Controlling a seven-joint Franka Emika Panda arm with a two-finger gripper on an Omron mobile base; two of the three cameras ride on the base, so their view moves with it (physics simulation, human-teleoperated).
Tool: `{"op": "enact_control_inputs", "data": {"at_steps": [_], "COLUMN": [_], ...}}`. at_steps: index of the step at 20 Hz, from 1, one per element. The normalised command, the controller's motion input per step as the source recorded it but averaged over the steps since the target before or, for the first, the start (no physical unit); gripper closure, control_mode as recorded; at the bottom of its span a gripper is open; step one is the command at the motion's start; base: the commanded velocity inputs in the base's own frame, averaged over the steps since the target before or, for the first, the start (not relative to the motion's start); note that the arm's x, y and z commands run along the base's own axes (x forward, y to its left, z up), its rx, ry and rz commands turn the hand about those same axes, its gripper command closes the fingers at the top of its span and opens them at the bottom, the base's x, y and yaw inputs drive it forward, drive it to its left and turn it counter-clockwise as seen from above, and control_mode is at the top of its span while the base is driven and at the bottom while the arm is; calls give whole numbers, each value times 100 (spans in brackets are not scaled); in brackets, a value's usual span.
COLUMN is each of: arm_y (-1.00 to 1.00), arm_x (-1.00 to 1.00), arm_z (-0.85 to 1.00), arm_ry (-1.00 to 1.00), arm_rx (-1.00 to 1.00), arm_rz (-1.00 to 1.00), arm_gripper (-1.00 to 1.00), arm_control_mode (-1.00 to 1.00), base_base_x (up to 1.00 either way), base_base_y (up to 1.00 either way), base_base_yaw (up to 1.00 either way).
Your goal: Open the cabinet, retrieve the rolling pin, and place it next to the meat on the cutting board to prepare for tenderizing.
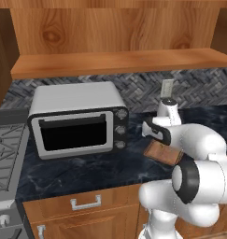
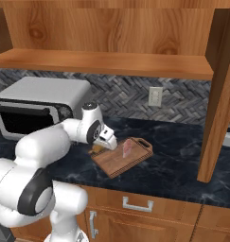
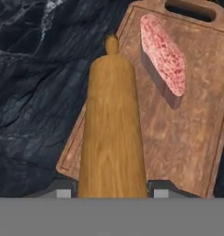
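In the hand view the tan wooden rolling pin [image 3: 112, 138] runs lengthwise between my gripper [image 3: 112, 190], which is shut on it. It hangs over the left edge of the reddish-brown cutting board [image 3: 187, 138], pointing along that edge. The pink meat [image 3: 163, 57] lies on the board to the pin's right, a short gap away. From the right base view my gripper [image 2: 103, 142] is low over the far-left edge of the cutting board [image 2: 121, 163], with the meat [image 2: 127, 148] just to its right. The cabinet [image 2: 107, 61] stands open above, its door [image 2: 221, 94] swung out at the right.
A silver toaster oven [image 1: 77, 119] stands on the dark marble counter [image 1: 87, 172] left of the board. A stove [image 1: 5, 149] lies at the far left. A wall outlet [image 2: 155, 96] sits on the backsplash. Drawer fronts [image 2: 135, 204] run below the counter edge.
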Motion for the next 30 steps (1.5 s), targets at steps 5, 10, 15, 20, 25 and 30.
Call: {"op": "enact_control_inputs", "data": {"at_steps": [5, 10, 15, 20, 25, 30], "arm_y": [-24, -14, -11, -12, -4, 0], "arm_x": [31, 37, 24, 8, 0, 0], "arm_z": [-45, -43, -36, -30, -27, -5], "arm_ry": [0, 3, 7, 4, 3, 3], "arm_rx": [0, 0, 0, 2, 1, 0], "arm_rz": [20, 23, 21, 20, 14, 4], "arm_gripper": [100, 100, 100, 100, -100, -100], "arm_control_mode": [-100, -100, -100, -100, -100, -100], "base_base_x": [0, 0, 0, 0, 0, 0], "base_base_y": [0, 0, 0, 0, 0, 0], "base_base_yaw": [0, 0, 0, 0, 0, 0]}}
